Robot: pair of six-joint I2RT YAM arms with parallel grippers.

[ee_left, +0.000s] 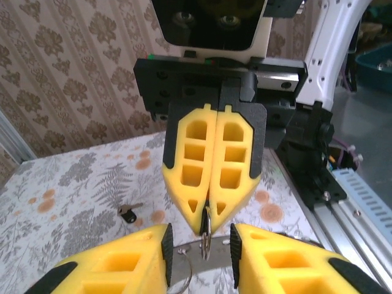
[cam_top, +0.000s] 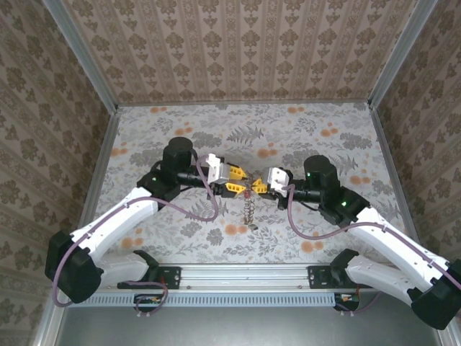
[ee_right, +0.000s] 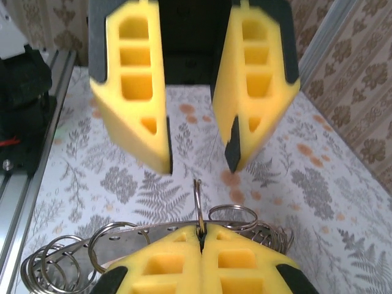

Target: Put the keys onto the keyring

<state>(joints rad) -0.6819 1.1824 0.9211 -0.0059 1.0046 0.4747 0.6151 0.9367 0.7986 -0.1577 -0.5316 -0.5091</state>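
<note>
My right gripper (ee_right: 201,236) is shut on a thin silver keyring (ee_right: 198,202), which stands edge-on above its fingertips. Facing it, my left gripper (ee_left: 201,248) is open, its black pads either side of that keyring (ee_left: 206,236) without touching it. In the top view the left gripper (cam_top: 238,189) and the right gripper (cam_top: 261,187) meet tip to tip over the middle of the table. A curved metal strip (ee_right: 92,236) with holes, carrying several more rings (ee_right: 49,269), hangs under the right gripper. I can pick out only one key.
A string of rings (cam_top: 251,210) dangles from the grippers down to the flowered tabletop (cam_top: 180,137). A small black-headed, key lies on the table below the grippers. Patterned walls close in three sides, and a metal rail (cam_top: 238,277) runs along the near edge.
</note>
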